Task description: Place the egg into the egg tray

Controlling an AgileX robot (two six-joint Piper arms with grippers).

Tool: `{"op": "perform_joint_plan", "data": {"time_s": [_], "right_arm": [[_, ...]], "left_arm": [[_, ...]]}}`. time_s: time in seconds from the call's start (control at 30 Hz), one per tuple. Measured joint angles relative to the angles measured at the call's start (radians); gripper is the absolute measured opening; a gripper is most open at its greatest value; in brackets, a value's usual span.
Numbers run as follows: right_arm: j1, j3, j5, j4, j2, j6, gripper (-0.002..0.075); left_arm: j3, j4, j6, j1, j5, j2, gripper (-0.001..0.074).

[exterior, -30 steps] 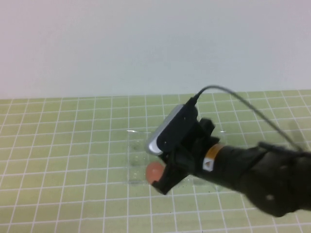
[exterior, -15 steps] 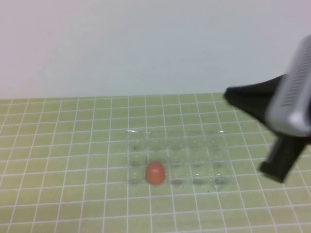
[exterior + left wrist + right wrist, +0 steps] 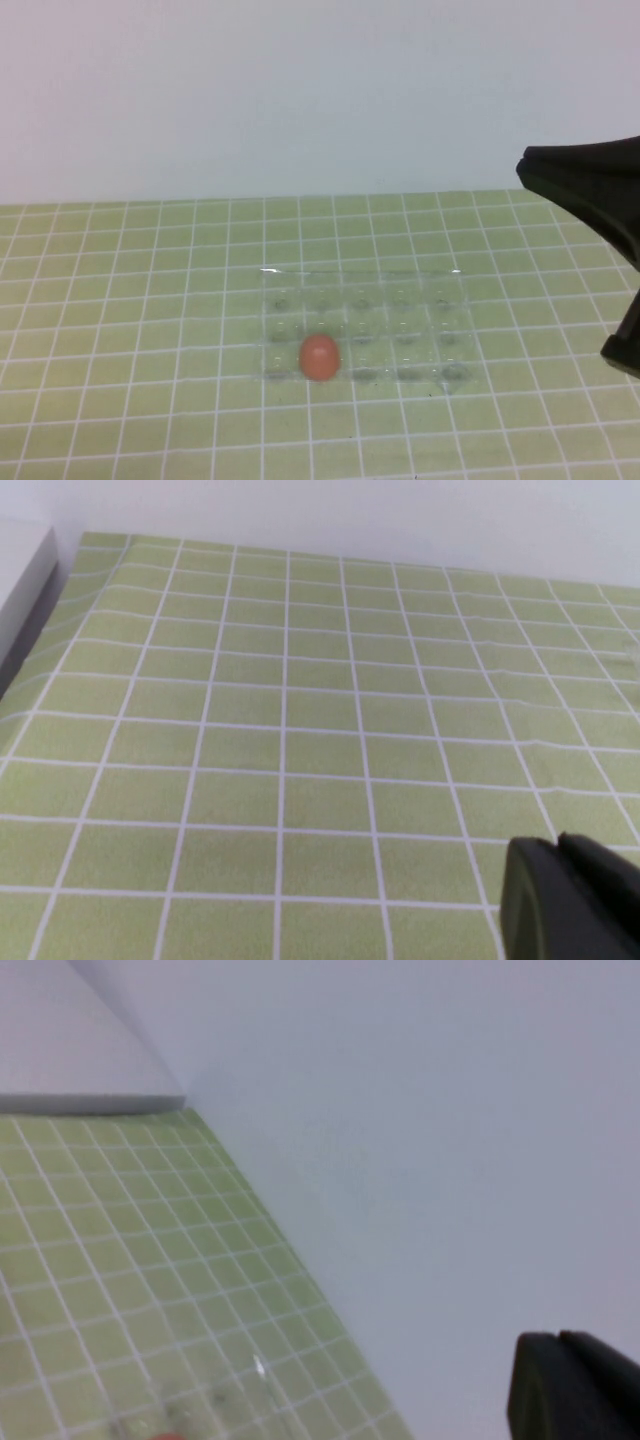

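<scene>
The reddish-orange egg (image 3: 320, 356) sits in a cup of the clear egg tray (image 3: 440, 290), in the front row near its left end. My right gripper (image 3: 530, 172) is raised at the right edge of the high view, far from the egg, with its jaws shut and empty; in the right wrist view (image 3: 560, 1338) it points at the wall. A glinting tray edge (image 3: 258, 1368) shows there. My left gripper (image 3: 560, 845) is shut and empty over bare mat; it is out of the high view.
A green mat with a white grid (image 3: 130, 300) covers the table. A pale wall (image 3: 300, 90) stands behind it. A grey raised edge (image 3: 25, 580) borders the mat in the left wrist view.
My right gripper has let go of the egg and swung up and to the right, away from the tray. The egg stays in its cup.
</scene>
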Motion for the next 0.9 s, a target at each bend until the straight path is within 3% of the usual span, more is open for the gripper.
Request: {"op": "perform_joint_plan", "data": {"time_s": [0.2, 0.5, 0.9], "right_arm": [[-0.055, 0.007, -0.035, -0.103, 0.002, -0.110, -0.0001], [-0.314, 0.039, -0.076, -0.107, -0.156, -0.104, -0.0001], [-0.613, 0.582, -0.057, -0.103, -0.594, 0.378, -0.0001]], "left_arm": [[0.000, 0.000, 0.000, 0.000, 0.000, 0.000, 0.0000], [0.000, 0.000, 0.000, 0.000, 0.000, 0.000, 0.0000], [0.000, 0.000, 0.000, 0.000, 0.000, 0.000, 0.0000]]}}
